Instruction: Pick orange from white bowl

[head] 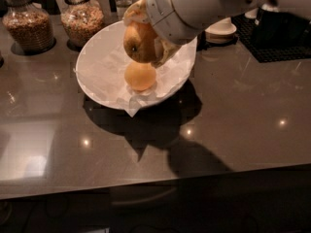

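Evidently pinched the orange (pixel 138 43) tight in the gripper (pixel 148 36), held it clear above the white bowl (pixel 85 79), directly over the smaller smooth ball (pixel 140 76) on the crinkled paper (pixel 108 62). Saw two filled glass jars (pixel 81 18) behind the bowl.

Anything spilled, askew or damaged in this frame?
Nothing is spilled or damaged. One small oddity: the crinkled paper liner sticks out in a point over the near rim of the white bowl. The gripper is closed on the orange above the bowl, and a smaller orange ball lies in the bowl.
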### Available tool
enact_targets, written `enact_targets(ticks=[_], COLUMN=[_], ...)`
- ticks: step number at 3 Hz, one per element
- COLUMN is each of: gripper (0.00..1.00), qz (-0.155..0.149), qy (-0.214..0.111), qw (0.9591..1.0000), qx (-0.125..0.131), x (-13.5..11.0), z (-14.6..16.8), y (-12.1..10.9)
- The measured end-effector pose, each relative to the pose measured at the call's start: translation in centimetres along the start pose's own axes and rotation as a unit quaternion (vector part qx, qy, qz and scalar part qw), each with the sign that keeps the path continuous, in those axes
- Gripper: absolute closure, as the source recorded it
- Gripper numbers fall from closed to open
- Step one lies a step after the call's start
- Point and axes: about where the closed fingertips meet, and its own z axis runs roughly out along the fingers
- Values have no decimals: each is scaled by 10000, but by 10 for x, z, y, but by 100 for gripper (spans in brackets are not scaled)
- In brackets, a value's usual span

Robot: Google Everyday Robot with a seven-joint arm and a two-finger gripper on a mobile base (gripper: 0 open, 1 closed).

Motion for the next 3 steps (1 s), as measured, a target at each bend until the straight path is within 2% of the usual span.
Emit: enact_targets(ticks=[1, 2, 3], gripper=[100, 100, 100], qz=[598, 1140, 1518], qy=[-269, -462, -713], qw=[9978, 9919, 9852], qx=[-44, -308, -364], x=[0, -15, -38], z=[-61, -112, -143], y=[-24, -16, 8])
